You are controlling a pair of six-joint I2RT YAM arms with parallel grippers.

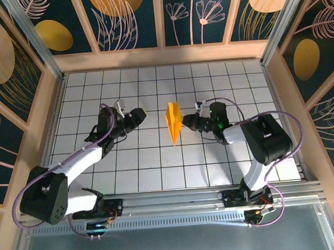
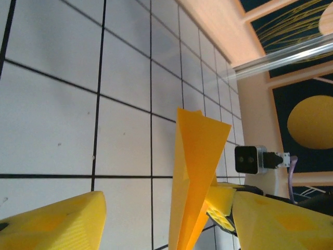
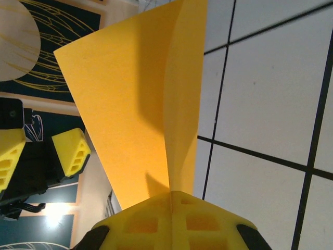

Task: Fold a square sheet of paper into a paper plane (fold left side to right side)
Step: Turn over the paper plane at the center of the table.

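The square sheet of paper (image 1: 174,121) is folded into a narrow orange-yellow dart with its point toward the arms. It stands up off the tiled table on its edge. My right gripper (image 1: 185,123) is shut on its right side; in the right wrist view the closed fingertips (image 3: 171,208) pinch the paper (image 3: 135,104) at the crease. My left gripper (image 1: 142,113) is open, about one tile left of the paper and not touching it. In the left wrist view its yellow fingers (image 2: 57,224) stand wide apart, with the paper (image 2: 195,166) upright beyond them.
The white tiled table (image 1: 158,165) is walled by wooden rails and patterned panels (image 1: 121,20). The right arm's wrist camera (image 2: 247,159) faces the left one across the paper. The left gripper's fingers (image 3: 70,151) appear to the left of the paper.
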